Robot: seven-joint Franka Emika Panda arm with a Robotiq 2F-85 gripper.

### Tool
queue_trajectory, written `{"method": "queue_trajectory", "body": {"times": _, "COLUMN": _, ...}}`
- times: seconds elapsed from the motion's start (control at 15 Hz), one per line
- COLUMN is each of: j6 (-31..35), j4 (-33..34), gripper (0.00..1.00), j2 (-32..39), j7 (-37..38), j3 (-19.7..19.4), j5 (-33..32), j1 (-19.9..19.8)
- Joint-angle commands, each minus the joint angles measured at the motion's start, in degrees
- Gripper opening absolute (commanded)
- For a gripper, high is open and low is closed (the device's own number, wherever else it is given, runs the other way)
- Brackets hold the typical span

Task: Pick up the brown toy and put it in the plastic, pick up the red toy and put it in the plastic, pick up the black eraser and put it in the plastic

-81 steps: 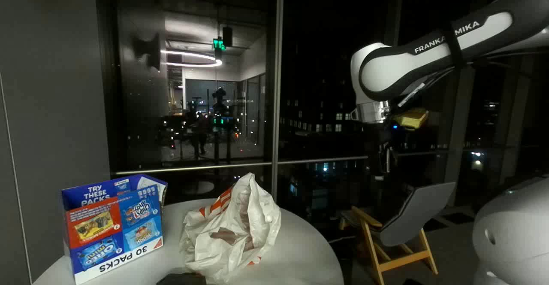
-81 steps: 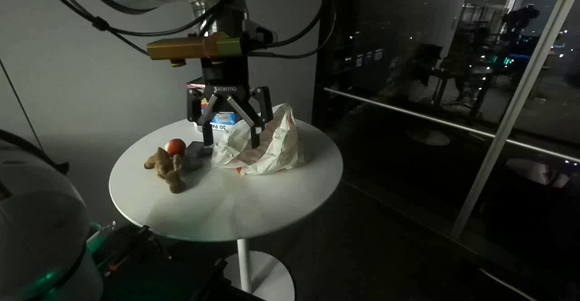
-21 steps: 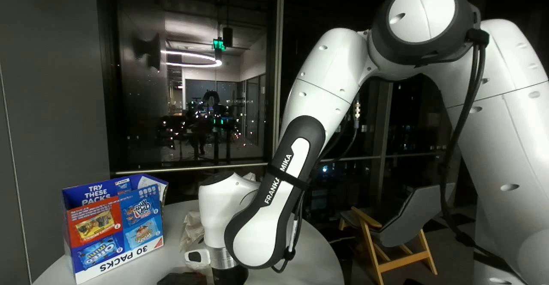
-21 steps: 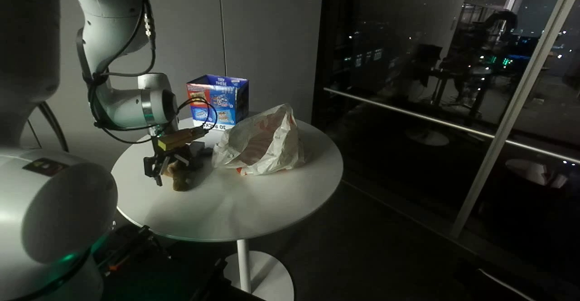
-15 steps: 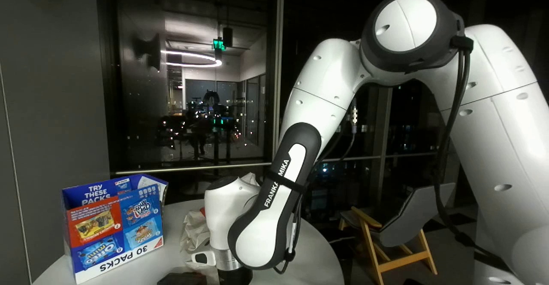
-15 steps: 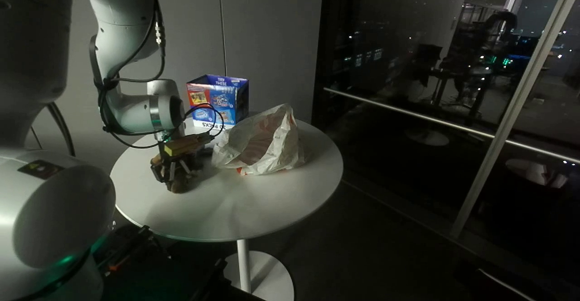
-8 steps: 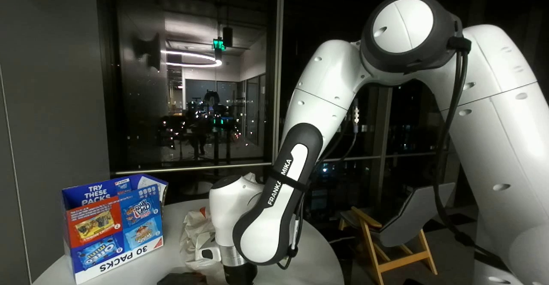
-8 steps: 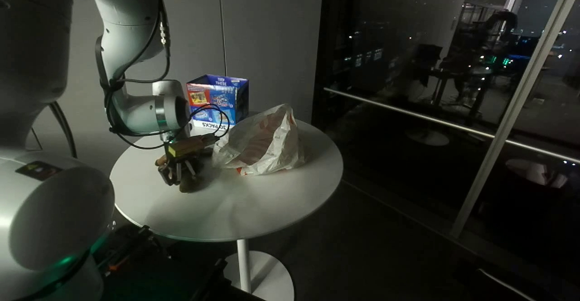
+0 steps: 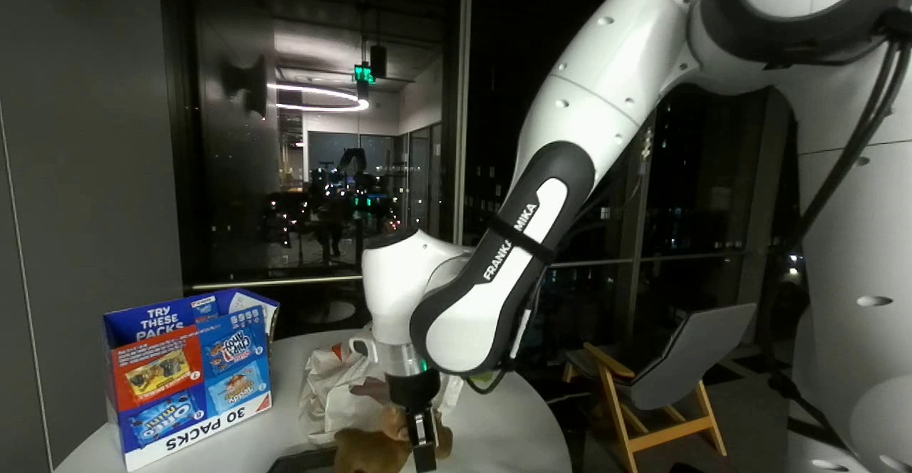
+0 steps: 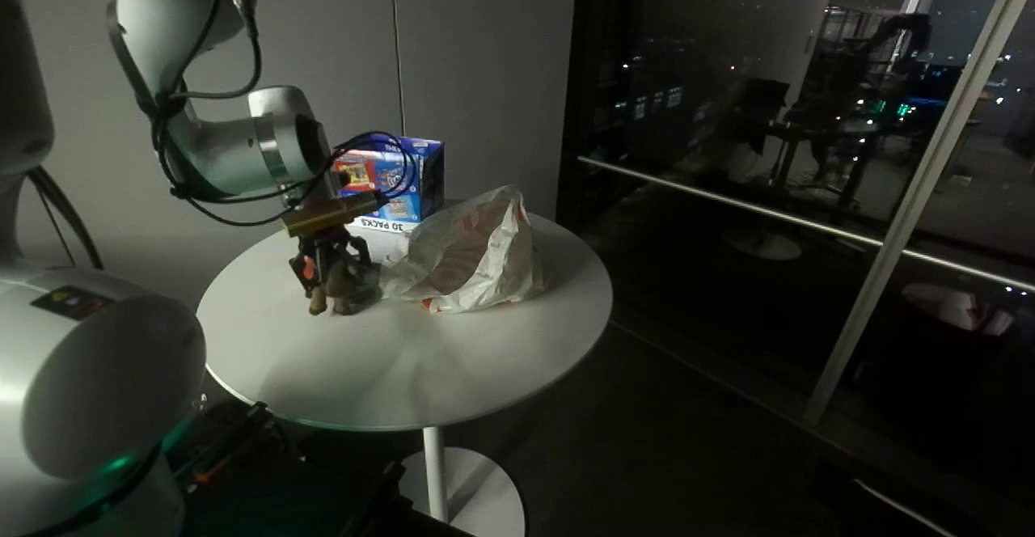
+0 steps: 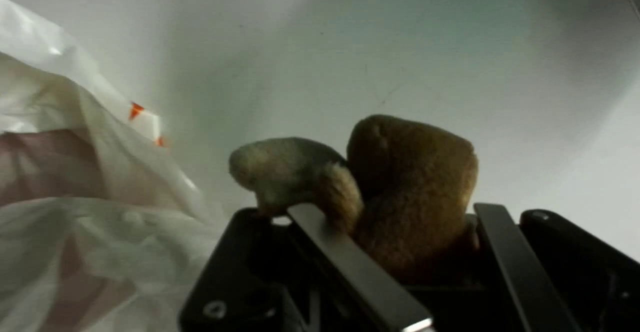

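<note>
The black 2-fingered metal gripper (image 11: pixel 390 232) is clenched on the soft brown plush toy (image 11: pixel 415 187), holding it above the round white tabletop (image 10: pixel 396 367). In the wrist view the toy is outside the crumpled white plastic bag (image 11: pixel 95 227), which lies near it at 9 o'clock. In an exterior view, the blue-and-red cardboard snack box (image 9: pixel 189 380) stands at the bag's 9 o'clock, and the grey wood-legged chair (image 9: pixel 702 355) well apart at 3 o'clock. In dim light, 2 part-hidden things are perhaps the small red toy (image 10: pixel 308 268), a patch at the gripper's 10 o'clock, and the flat black eraser (image 9: pixel 303 461), at the brown toy's 9 o'clock, each in an exterior view.
</note>
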Motion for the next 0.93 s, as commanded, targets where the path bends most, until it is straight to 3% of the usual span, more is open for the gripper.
{"method": "queue_trajectory", "body": {"times": 0.0, "j6": 0.1, "j4": -4.6, "gripper": 0.0, "j2": -11.4, "j7": 4.1, "j3": -2.0, "j5": 0.3, "j1": -2.1}}
{"method": "queue_trajectory", "body": {"times": 0.47, "j6": 0.8, "j4": -7.9, "gripper": 0.0, "j2": -20.9, "j7": 20.3, "j3": -4.6, "j5": -10.0, "j1": -8.9}}
{"method": "queue_trajectory", "body": {"times": 0.73, "j6": -1.5, "j4": -10.8, "gripper": 0.0, "j2": -25.3, "j7": 34.4, "j3": -3.1, "j5": -19.4, "j1": -13.0}}
{"method": "queue_trajectory", "body": {"times": 0.87, "j6": -4.0, "j4": -10.5, "gripper": 0.0, "j2": -24.2, "j7": 43.3, "j3": -1.1, "j5": -27.4, "j1": -14.8}}
